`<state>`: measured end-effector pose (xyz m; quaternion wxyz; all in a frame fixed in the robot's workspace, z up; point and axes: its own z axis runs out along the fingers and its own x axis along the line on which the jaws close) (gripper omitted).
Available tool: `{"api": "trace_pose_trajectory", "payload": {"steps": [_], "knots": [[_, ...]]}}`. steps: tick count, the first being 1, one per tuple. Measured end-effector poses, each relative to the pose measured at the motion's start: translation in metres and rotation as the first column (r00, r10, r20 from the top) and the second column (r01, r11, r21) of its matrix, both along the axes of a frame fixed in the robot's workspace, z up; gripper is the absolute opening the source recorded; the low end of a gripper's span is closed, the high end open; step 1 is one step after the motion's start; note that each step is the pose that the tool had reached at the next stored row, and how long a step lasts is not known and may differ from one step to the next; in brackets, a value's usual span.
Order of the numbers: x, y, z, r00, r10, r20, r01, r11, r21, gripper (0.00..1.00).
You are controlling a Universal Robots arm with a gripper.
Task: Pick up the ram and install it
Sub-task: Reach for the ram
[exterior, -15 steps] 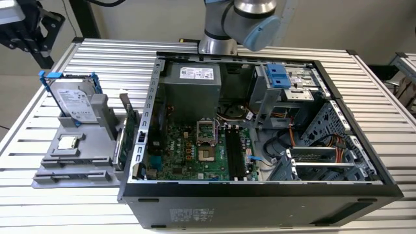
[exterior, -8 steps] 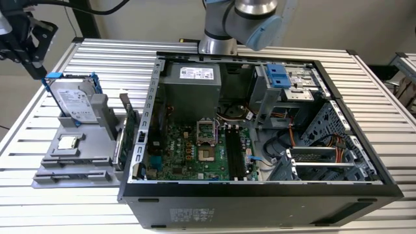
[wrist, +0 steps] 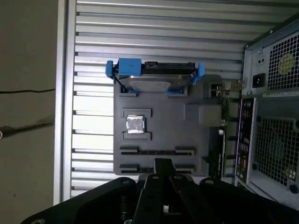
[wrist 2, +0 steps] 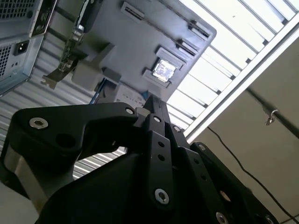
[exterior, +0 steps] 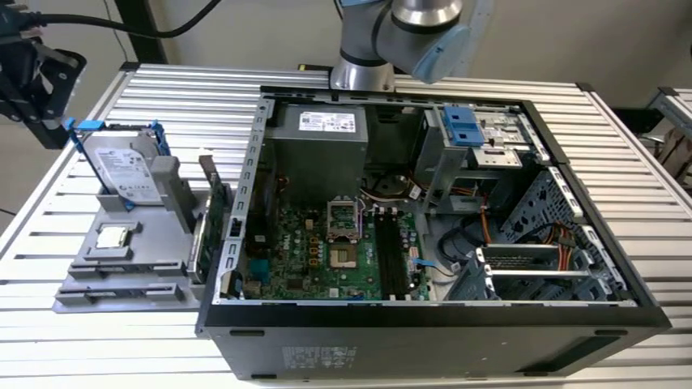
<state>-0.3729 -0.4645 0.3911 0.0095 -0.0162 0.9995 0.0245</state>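
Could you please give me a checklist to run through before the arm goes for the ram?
1. Ram in the two long holders at the front of the grey tray: ok.
2. Gripper lined up with the ram: not ok; in the second wrist view the ram lies off to one side of it.
3. Hard drive and processor chip apart from the ram: ok.
4. Black motherboard slots free of sticks: ok.
5. Slot latches open: cannot tell.

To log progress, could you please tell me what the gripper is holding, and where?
Nothing; the gripper hovers empty above the gray parts holder.
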Motion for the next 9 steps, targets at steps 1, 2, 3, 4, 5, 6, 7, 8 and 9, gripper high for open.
{"api": "trace_pose_trajectory", "payload": {"steps": [1,2,3,4,5,6,7,8,9], "knots": [[0.0003,-0.0028,0.0000,1.0000,0.000,0.0000,0.000,1.0000,0.0000,0.00],[0.0007,-0.0054,0.0000,1.0000,0.000,0.0000,0.000,1.0000,0.0000,0.00],[0.0010,-0.0085,-0.0001,1.0000,0.000,0.0001,0.000,1.0000,0.0001,0.00],[0.0012,-0.0112,-0.0001,1.0000,0.000,0.0000,0.000,1.0000,0.0001,0.00],[0.0013,-0.0141,-0.0001,1.0000,0.000,0.0001,0.000,1.0000,0.0001,0.00],[0.0013,-0.0167,-0.0001,1.0000,0.000,0.0001,0.000,1.0000,0.0000,0.00],[0.0013,-0.0187,-0.0002,1.0000,0.000,0.0000,0.000,1.0000,0.0001,0.00],[0.0013,-0.0203,-0.0002,1.0000,0.000,0.0000,0.000,1.0000,0.0001,0.00],[0.0013,-0.0223,-0.0002,1.0000,0.000,0.0000,0.000,1.0000,0.0000,0.00]]}}
